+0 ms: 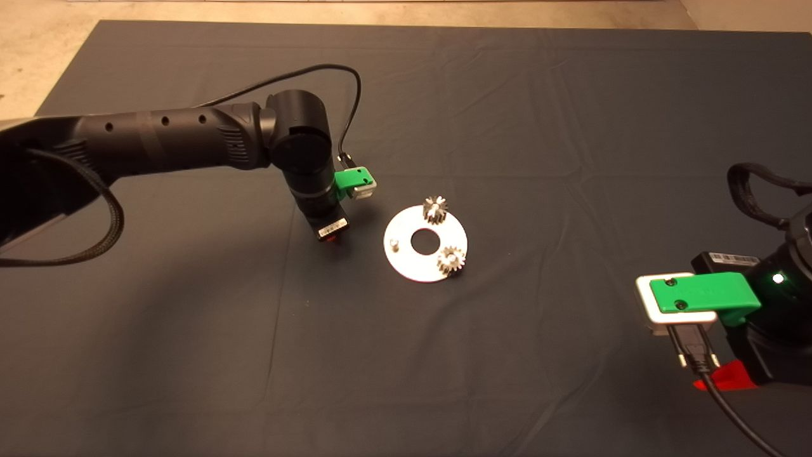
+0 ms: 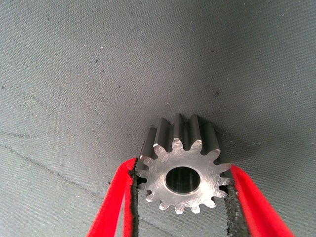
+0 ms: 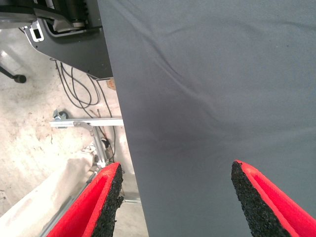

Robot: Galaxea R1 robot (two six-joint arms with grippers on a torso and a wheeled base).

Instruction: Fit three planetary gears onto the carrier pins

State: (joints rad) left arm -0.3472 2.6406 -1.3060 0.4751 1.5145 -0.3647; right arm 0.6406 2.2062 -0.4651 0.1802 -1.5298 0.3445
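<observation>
Parked at the mat's near right corner, the right gripper (image 1: 717, 381) waits with fingers spread. Farther in, two gears (image 1: 435, 209) sit on the disc (image 1: 406, 260); one pin (image 1: 394, 244) stands bare. Just beside it, the left gripper (image 2: 182, 207) pinches the third gear (image 2: 182, 173), which I judge must next be carried over that pin, bore aligned.

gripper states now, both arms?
Left pincer: shut on a planetary gear, beside the disc.
Right pincer: open, empty, parked at the mat's edge.
</observation>
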